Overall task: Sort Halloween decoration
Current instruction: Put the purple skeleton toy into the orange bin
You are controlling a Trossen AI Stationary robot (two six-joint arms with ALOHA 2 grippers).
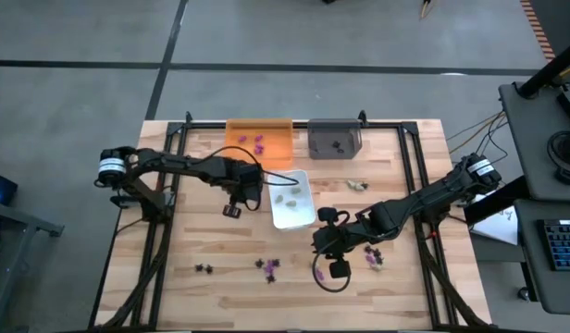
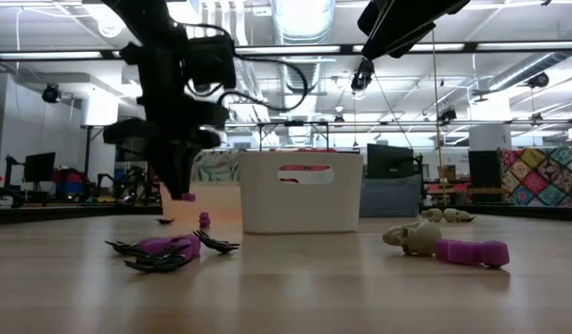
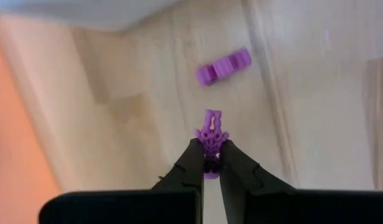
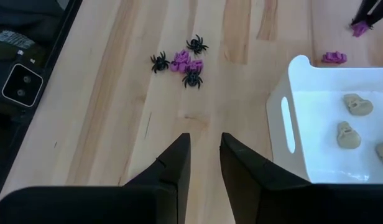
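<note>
The left gripper is pinched on a purple piece, held above the wooden table just left of the white tray. Another purple piece lies on the wood just beyond it. The white tray holds beige skulls; the orange tray behind holds purple pieces, the grey tray a black one. The right gripper hangs empty over the table's right half, fingers slightly parted, facing black spiders mixed with purple pieces.
</note>
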